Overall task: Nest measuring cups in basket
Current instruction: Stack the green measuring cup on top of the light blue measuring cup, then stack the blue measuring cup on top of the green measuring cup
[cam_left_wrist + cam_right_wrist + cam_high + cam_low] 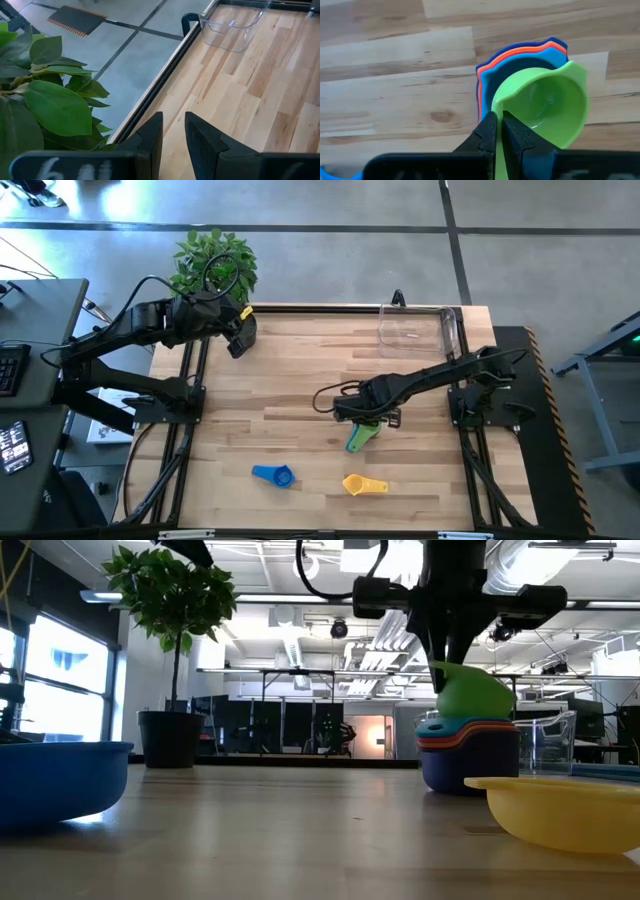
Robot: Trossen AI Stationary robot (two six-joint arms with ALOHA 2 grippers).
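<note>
While my left gripper idles with fingers slightly parted by the potted plant at the bench's far left corner, my right gripper pinches the green cup, tilted over the nested stack mid-bench. Seating it seems next. Blue cup and yellow cup wait nearer; the basket sits empty, far right, path unobstructed.

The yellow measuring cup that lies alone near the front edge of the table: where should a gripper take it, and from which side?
Probably by its short flat handle, coming straight down from above. The yellow cup sits bowl-up on the table, its handle pointing toward the table's right side, thin enough for two fingers. The blue cup lies well apart, so nothing crowds it. The right gripper is shut on the green cup.
</note>
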